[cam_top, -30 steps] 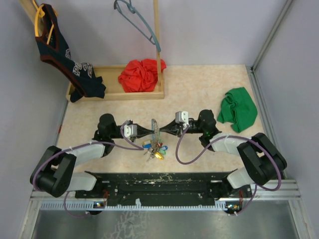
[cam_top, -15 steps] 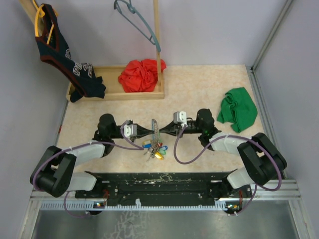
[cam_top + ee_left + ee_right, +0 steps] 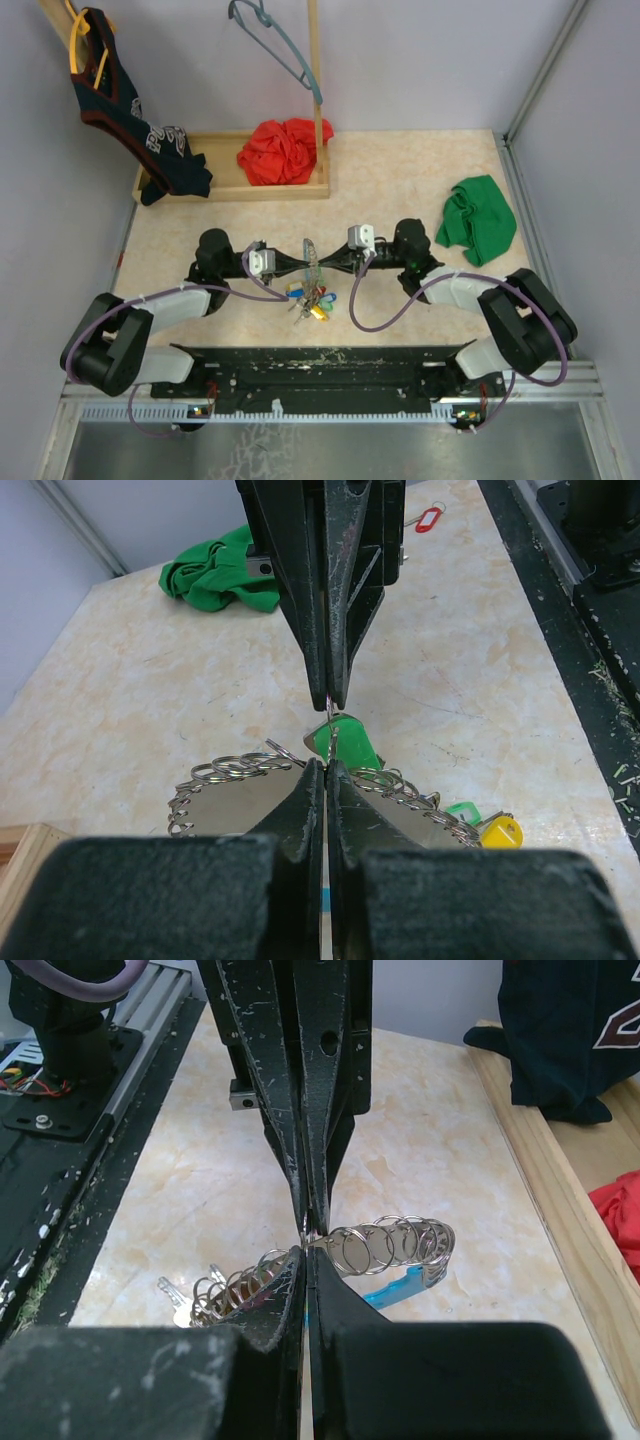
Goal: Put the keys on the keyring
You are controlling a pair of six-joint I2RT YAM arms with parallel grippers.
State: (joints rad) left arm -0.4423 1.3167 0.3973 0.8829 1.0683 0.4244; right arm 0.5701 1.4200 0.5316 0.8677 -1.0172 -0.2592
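Observation:
The keyring [image 3: 311,252] stands upright on edge between my two grippers at the table's near middle. My left gripper [image 3: 300,263] and right gripper [image 3: 323,263] meet tip to tip, both shut on its thin rim. Several keys [image 3: 309,298] with green, yellow, red and blue heads hang from it on small split rings [image 3: 232,769]. In the left wrist view, my left gripper [image 3: 327,767] pinches the rim just below a green key head [image 3: 347,740]. In the right wrist view, my right gripper [image 3: 307,1251] pinches it beside the light-blue section [image 3: 400,1286].
A green cloth [image 3: 477,220] lies at the right. A wooden tray [image 3: 225,190] with a red cloth [image 3: 282,152] stands at the back left, under a hanger [image 3: 278,45] and a dark shirt [image 3: 130,110]. A red-tagged key [image 3: 428,518] lies loose behind the right gripper.
The right arm has edged slightly to the left, toward the left gripper. The keyring and hanging keys stay where they were.

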